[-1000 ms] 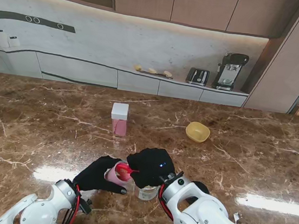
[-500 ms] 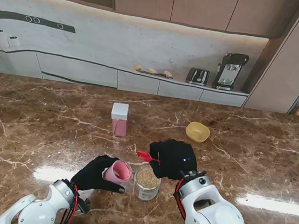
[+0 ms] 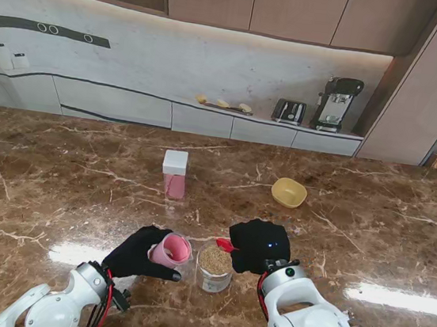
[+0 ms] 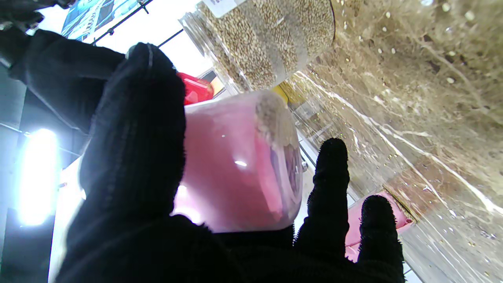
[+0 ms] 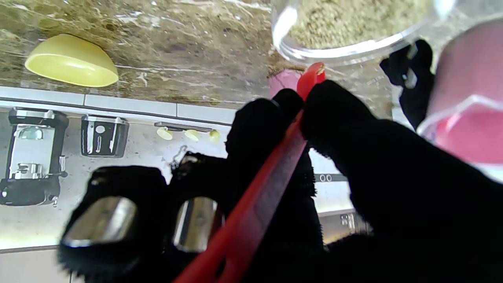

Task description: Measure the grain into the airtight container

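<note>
Two robot hands work near the front of the surface [image 3: 56, 183]: the left robot hand [image 3: 139, 253] is closed around a tilted pink cup [image 3: 171, 250], and the right robot hand [image 3: 258, 247] pinches a red scoop [image 3: 225, 245] over a grain jar [image 3: 214, 267]. Scooping appears under way. Next, the scoop likely must dip into the grain, then carry it level to the cup.

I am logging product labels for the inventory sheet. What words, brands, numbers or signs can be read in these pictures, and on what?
None can be read.
Grain jar: a white label sits at its edge, print cut off and blurred.
Wall strip: three round marks, no legible text.
Pink container, yellow bowl: no print visible.
</note>
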`<state>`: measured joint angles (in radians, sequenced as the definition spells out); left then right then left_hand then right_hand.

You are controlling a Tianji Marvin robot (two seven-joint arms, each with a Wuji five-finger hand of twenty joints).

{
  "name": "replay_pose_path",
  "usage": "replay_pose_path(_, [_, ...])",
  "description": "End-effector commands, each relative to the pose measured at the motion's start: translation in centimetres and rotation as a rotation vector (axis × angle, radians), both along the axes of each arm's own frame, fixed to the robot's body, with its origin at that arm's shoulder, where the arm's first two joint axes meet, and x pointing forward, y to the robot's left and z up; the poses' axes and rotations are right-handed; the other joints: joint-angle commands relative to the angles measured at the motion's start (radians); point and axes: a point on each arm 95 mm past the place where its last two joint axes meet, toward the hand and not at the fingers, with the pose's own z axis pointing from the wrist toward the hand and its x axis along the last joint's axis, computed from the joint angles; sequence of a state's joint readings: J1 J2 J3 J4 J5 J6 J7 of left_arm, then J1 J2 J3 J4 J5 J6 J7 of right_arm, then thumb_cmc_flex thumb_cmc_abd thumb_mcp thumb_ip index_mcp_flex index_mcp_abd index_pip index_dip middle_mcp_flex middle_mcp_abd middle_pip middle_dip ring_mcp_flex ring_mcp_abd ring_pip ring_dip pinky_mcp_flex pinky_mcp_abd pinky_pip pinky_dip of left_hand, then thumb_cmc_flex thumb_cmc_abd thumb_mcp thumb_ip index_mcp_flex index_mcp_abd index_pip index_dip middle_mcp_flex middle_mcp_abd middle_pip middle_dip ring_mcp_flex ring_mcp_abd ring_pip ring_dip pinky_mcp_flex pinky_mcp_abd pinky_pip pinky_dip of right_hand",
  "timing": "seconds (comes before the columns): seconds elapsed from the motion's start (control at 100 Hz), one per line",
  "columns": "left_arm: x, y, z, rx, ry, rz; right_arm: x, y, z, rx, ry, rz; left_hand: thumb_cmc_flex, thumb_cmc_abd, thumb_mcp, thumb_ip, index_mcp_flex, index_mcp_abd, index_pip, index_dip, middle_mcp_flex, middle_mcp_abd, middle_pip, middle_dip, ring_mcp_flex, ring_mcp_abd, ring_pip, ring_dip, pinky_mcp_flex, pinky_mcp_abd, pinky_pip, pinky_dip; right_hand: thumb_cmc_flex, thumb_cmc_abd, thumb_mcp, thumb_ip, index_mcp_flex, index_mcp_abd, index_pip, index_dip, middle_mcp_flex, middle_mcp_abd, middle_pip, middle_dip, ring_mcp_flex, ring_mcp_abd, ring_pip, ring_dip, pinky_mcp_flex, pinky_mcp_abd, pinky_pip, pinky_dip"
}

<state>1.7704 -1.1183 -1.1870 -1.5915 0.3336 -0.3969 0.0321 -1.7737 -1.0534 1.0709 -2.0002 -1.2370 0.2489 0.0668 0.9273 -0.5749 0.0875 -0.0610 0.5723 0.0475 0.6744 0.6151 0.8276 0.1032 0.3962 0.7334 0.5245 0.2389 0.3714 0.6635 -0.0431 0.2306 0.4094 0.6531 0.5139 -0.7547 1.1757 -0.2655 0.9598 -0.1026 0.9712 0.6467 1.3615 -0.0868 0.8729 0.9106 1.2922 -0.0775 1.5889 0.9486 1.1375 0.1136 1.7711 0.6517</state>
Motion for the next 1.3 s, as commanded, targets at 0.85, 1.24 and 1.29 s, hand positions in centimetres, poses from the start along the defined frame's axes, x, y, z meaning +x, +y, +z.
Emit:
replay_pose_path(0.85, [-0.5, 0.3, -0.2, 0.004, 0.006, 0.006, 0.3, 1.6, -2.8, -0.238, -0.057, 0.034, 0.108, 0.207, 0.156, -0.007, 0.187, -0.203, 0.168, 0.011, -0.019, -0.027, 0.019, -0.003, -0.026, -0.025, -0.033, -0.009, 0.000, -0.002, -0.026, 0.013, 0.054, 0.002, 0.072, 0.046, 0.034, -0.050, 0.039, -0.016, 0.080, 0.033, 0.048, -0.014, 0.029, -0.105, 0.068, 0.041, 0.038, -0.024, 0.127, 0.022])
replay_pose_path(1.24, [-0.5, 0.3, -0.3, 0.004, 0.006, 0.006, 0.2, 1.9, -3.3, -0.319, -0.011, 0.056, 0.107, 0.207, 0.156, -0.008, 0.186, -0.205, 0.169, 0.012, -0.020, -0.029, 0.020, -0.002, -0.024, -0.028, -0.032, -0.009, 0.001, -0.003, -0.026, 0.013, 0.058, 0.016, 0.058, 0.049, 0.031, -0.060, 0.037, -0.014, 0.078, 0.029, 0.046, -0.015, 0.030, -0.109, 0.065, 0.039, 0.038, -0.030, 0.124, 0.020])
replay_pose_path(1.29, [-0.5, 0.3, -0.3, 0.004, 0.007, 0.007, 0.1, 1.9, -3.2, -0.317, -0.002, 0.057, 0.107, 0.208, 0.156, -0.008, 0.187, -0.205, 0.169, 0.012, -0.019, -0.030, 0.020, -0.001, -0.025, -0.027, -0.033, -0.009, 0.000, -0.002, -0.026, 0.013, 0.059, 0.018, 0.056, 0.050, 0.030, -0.060, 0.037, -0.013, 0.078, 0.029, 0.046, -0.015, 0.030, -0.109, 0.066, 0.039, 0.038, -0.030, 0.124, 0.020])
